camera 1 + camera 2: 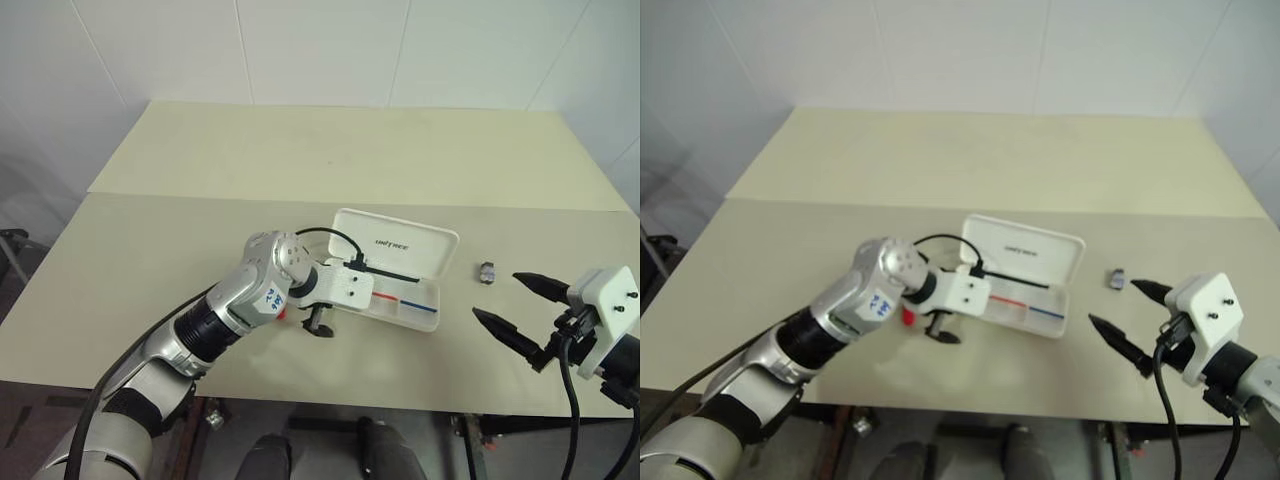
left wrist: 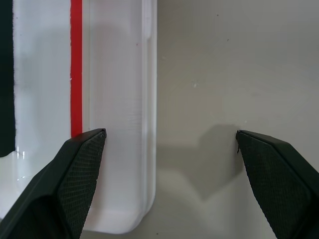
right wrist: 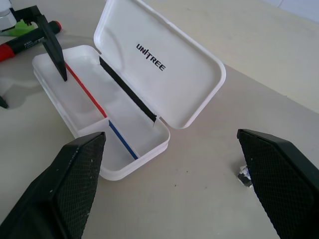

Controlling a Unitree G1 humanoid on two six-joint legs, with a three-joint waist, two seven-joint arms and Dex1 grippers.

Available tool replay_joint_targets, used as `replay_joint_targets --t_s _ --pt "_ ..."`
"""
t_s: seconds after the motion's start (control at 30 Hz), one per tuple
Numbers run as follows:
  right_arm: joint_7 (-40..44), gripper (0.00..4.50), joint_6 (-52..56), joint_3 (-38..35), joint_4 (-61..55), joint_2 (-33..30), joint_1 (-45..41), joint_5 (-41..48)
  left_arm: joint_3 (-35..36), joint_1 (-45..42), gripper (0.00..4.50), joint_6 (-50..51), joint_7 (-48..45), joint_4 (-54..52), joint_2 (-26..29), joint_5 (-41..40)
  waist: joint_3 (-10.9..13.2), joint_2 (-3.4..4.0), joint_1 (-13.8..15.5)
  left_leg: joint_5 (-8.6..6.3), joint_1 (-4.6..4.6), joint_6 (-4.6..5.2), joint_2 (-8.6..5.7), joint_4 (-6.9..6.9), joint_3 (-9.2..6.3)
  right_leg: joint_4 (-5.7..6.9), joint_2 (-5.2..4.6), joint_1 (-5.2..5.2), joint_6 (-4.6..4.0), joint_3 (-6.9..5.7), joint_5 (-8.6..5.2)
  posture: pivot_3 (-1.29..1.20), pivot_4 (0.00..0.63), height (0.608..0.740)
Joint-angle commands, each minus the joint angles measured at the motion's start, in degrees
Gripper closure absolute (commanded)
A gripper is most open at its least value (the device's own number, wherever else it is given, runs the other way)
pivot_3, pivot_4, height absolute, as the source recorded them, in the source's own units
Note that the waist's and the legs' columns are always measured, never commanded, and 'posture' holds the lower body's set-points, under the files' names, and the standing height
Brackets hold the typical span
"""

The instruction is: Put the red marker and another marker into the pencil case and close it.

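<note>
White case: the pencil case (image 1: 400,285) is seen lying open on the table (image 1: 200,250), its lid (image 3: 164,64) tilted back, with dark lettering on the inner face.
Tray: a red stripe (image 3: 84,89) and a blue stripe (image 3: 122,140) are seen inside the lower half; a black strip (image 3: 127,92) runs along the hinge side. No marker is seen lying in the tray.
Left gripper: the left gripper (image 2: 169,164) is held spread wide at the near end of the case, grasping nothing; one finger (image 2: 75,174) is seen over the tray beside the red stripe, the other finger (image 2: 279,174) over bare table outside the case wall.
Red marker: the red marker (image 3: 27,42) is seen on the table just behind the left gripper, outside the case, at the end away from the right gripper; a red tip also shows under the left wrist (image 1: 908,316).
Another marker: a light green marker (image 3: 22,25) is seen right beside the red one, partly hidden by the left hand; whether the two touch cannot be told.
Right gripper: the right gripper (image 1: 512,305) is held released and empty, well apart from the case, its fingers pointed toward it.
Small item: a small dark object (image 1: 486,272) is seen on the table between the case and the right gripper, near the upper fingertip.
</note>
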Motion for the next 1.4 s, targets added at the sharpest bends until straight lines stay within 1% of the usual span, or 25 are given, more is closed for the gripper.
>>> replay_joint_targets --t_s 0.03,0.2,0.67,0.77,0.87,0.9,1.03,1.13,1.27,1.33,1.4 --pt "0.5 0.0 -0.1 -0.9 -0.8 -0.9 -0.6 0.5 -0.1 0.8 0.03 1.2 -0.2 -4.0 0.3 -1.1 0.0 -0.01 0.0 0.0 0.0 0.0 0.0 0.0 0.0 0.02 0.0 -0.01 0.0 0.0 0.0 0.0 0.15 0.74" --pt "0.8 0.0 0.0 -0.8 -0.4 -1.3 -1.2 0.5 0.3 1.4 0.03 3.5 -0.2 -7.6 1.1 -2.1 0.0 -0.04 0.0 0.0 0.01 0.0 0.0 0.04 0.0 0.07 0.0 -0.01 -0.01 0.0 -0.01 0.0 0.15 0.74" --pt "1.7 0.0 0.5 -0.2 -0.1 -1.5 -2.2 0.8 7.6 0.5 0.03 11.9 3.5 -16.1 1.7 -11.4 0.1 -0.07 -0.1 0.0 0.02 0.0 0.01 0.03 0.0 0.08 0.0 -0.01 -0.02 0.0 -0.01 0.0 0.15 0.74" --pt "1.4 0.0 2.2 0.5 -1.0 -1.9 -3.2 2.1 14.9 -0.5 0.03 16.0 6.9 -17.6 -0.5 -15.8 0.1 -0.1 -0.1 0.0 0.02 0.0 0.0 0.04 0.0 0.08 0.0 -0.01 -0.02 0.0 -0.01 0.0 0.15 0.74" --pt "0.3 0.0 4.3 0.4 -1.5 -1.9 -4.5 4.1 20.7 -0.1 0.03 18.5 10.8 -18.9 -2.7 -19.6 0.1 -0.15 -0.1 0.0 0.03 0.0 0.02 0.06 0.0 0.12 0.01 -0.02 -0.02 0.0 0.0 0.0 0.15 0.74" --pt "-0.1 0.0 5.1 0.2 -1.6 -1.9 -4.8 4.8 21.6 0.3 0.03 18.8 11.9 -19.3 -2.9 -20.4 0.1 -0.15 -0.1 0.0 0.04 0.0 0.02 0.05 0.0 0.12 0.01 -0.01 -0.02 0.0 0.0 0.0 0.15 0.74" --pt "-1.1 0.0 5.3 -0.1 -2.7 -1.9 -7.7 6.9 29.4 2.8 0.03 17.2 18.8 -19.5 -4.7 -23.6 0.1 -0.16 -0.1 0.0 0.05 -0.01 0.02 0.05 -0.01 0.16 0.01 -0.03 0.01 0.0 0.01 0.0 0.15 0.74" --pt "0.0 0.0 5.0 0.2 -3.7 -2.3 -8.9 8.6 32.6 4.0 0.03 15.7 23.8 -17.1 -3.8 -23.9 0.1 -0.16 -0.1 0.01 0.07 -0.01 0.02 0.05 -0.01 0.2 0.01 -0.03 0.15 0.0 0.09 0.0 0.15 0.74" --pt "-1.0 0.0 10.4 0.9 -3.6 -4.9 -10.2 13.8 35.2 5.6 0.03 15.4 30.7 -12.4 -2.1 -22.9 0.2 -0.21 -0.1 0.01 0.08 -0.02 0.01 0.09 -0.01 0.21 0.01 -0.02 0.21 0.0 0.13 0.0 0.15 0.74" --pt "-0.2 0.0 10.5 0.9 -4.1 -5.8 -11.1 15.9 36.4 7.5 0.03 15.9 34.2 -11.0 -1.7 -22.5 0.2 -0.22 -0.1 0.01 0.08 -0.02 0.01 0.09 -0.01 0.22 0.01 -0.03 0.21 0.0 0.13 0.0 0.15 0.74" --pt "1.2 0.0 9.6 1.0 -4.6 -6.6 -11.1 15.7 36.8 9.4 0.03 16.8 37.7 -10.3 -1.6 -21.9 0.2 -0.22 0.0 0.01 0.09 -0.02 0.02 0.05 -0.02 0.23 0.01 -0.05 0.26 0.0 0.16 0.0 0.15 0.74"
